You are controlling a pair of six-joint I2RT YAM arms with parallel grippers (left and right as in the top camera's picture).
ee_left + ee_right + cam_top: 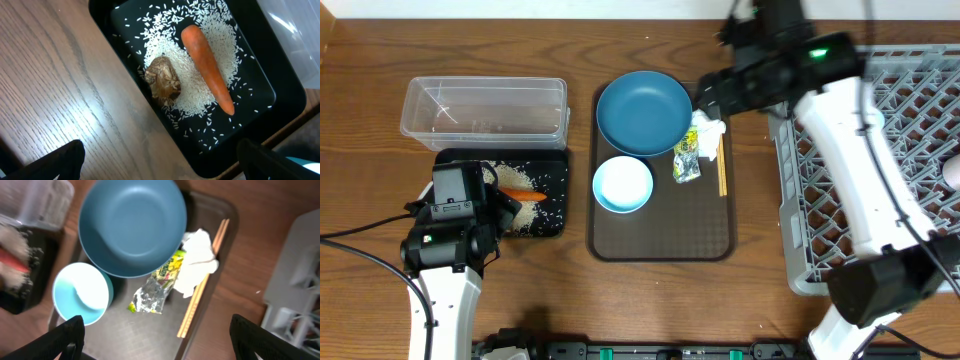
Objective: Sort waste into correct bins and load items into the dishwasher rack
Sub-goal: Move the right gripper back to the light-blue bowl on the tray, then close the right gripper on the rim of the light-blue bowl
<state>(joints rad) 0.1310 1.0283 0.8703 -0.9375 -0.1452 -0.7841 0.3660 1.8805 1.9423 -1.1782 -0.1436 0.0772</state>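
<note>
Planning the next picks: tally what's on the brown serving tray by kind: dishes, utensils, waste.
Dishes: 2 (dark-blue plate, white bowl)
Utensils: 1 (pair of wooden chopsticks)
Waste: 2 (crumpled white tissue, green-yellow wrapper)
Total: 5

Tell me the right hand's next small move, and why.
Probably lower the right hand onto the tissue and close. The hand hovers open over the tray, holding nothing, and the tissue lies uncovered across the chopsticks, beside the plate.
</note>
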